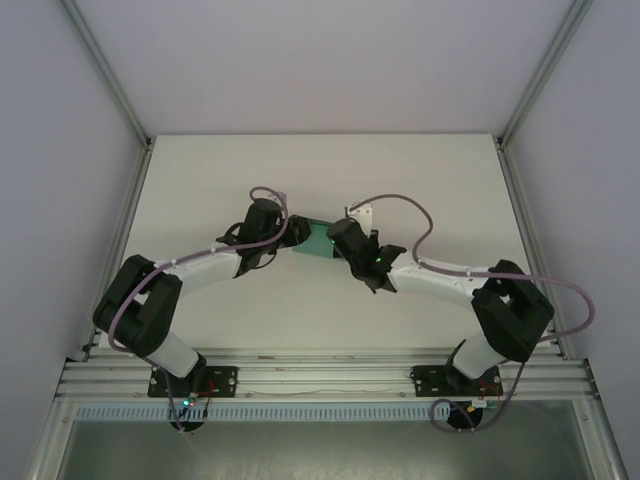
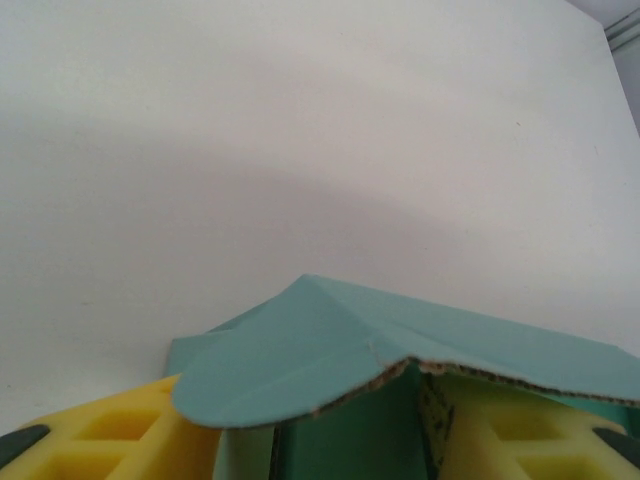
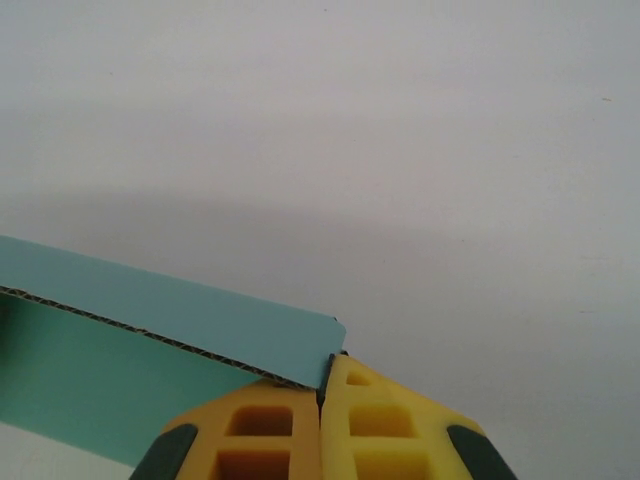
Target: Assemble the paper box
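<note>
White table [image 1: 320, 170], enclosure walls around. Paper box [image 1: 316, 240] sits mid-table between both arms. Right gripper [image 3: 322, 395] is clamped on a thin panel edge, likely to steady it. Left gripper [image 2: 330, 445] has its fingers [image 2: 110, 440] apart either side of the folded part, seemingly loose. Box is teal corrugated card, one rounded flap bent over and not tucked.

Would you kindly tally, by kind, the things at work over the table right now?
paper box, teal: 1
Grippers: 2, the left gripper and the right gripper
Total: 3
</note>
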